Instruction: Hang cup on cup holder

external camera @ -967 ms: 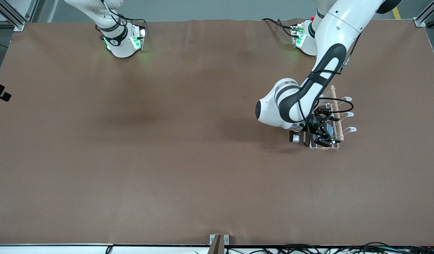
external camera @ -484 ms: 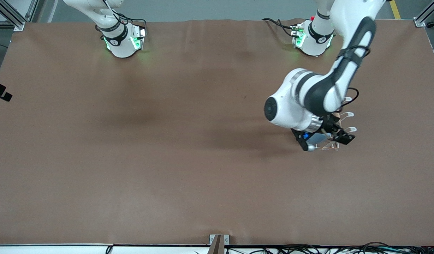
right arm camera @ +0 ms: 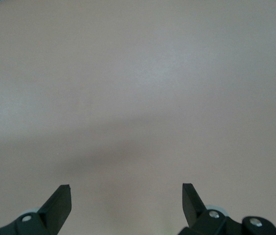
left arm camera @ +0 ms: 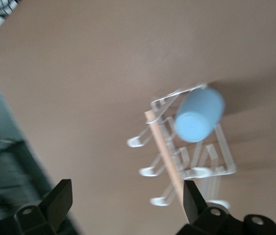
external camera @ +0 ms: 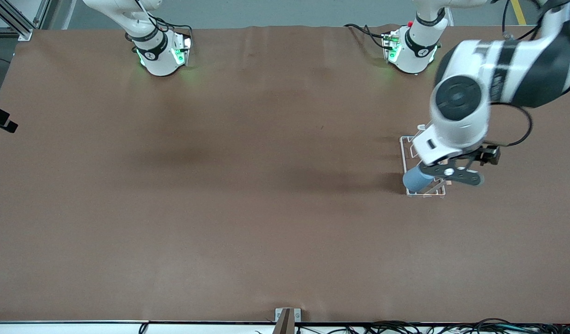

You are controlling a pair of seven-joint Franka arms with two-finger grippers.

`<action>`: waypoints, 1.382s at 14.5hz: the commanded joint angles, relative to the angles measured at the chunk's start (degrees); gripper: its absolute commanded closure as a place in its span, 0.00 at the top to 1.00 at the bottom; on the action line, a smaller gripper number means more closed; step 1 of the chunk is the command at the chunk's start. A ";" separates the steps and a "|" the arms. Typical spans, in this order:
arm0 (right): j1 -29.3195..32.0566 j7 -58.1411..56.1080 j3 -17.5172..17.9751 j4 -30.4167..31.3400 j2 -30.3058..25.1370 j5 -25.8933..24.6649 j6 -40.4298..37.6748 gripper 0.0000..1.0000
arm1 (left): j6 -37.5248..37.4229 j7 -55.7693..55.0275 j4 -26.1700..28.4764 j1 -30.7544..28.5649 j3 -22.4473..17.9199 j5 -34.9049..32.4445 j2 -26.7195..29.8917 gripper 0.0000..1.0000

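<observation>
The light-blue cup (external camera: 416, 180) hangs mouth-down, tilted, on a prong at the end of the white wire cup holder (external camera: 406, 149) nearer the front camera. The left wrist view shows the cup's base (left arm camera: 198, 115), the holder (left arm camera: 218, 155) and its wooden rod (left arm camera: 164, 150) from above. My left gripper (external camera: 454, 174) is open and empty in the air above the holder, apart from the cup; it also shows in the left wrist view (left arm camera: 126, 205). My right gripper (right arm camera: 126, 198) is open and empty over bare table; only a fingertip of it shows at the left edge of the front view.
The brown table cover (external camera: 247, 195) spreads around the holder. The left arm's wrist and gripper hang over the holder's right part and hide it. The right arm's base (external camera: 159, 51) stands at the table's top edge, where the right arm waits.
My left gripper let go of the cup on the holder, rose, and the arm swung toward the left arm's end of the table. The cup stays on the prong.
</observation>
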State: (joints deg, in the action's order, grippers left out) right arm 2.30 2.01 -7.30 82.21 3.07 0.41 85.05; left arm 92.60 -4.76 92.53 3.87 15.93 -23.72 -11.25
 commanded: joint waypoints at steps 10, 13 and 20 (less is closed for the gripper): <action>-0.28 0.54 -0.52 0.49 -0.52 -0.33 -1.11 1.00 | 1.54 -5.43 4.24 -0.35 -8.46 22.75 16.16 1.00; -0.28 0.54 -0.52 0.49 -0.52 -0.33 -1.02 1.00 | 0.48 -5.52 0.73 -0.26 -8.46 23.28 16.26 1.00; -0.19 0.54 -0.52 0.49 -0.52 -0.33 -1.11 1.00 | -7.52 -5.77 -7.98 2.28 -14.35 23.55 14.23 1.00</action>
State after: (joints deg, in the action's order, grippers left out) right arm 2.30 2.01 -7.66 82.22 3.07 0.41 84.14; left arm 87.34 -10.07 87.16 4.75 3.91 -1.11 4.38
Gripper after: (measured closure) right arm 0.000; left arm 0.000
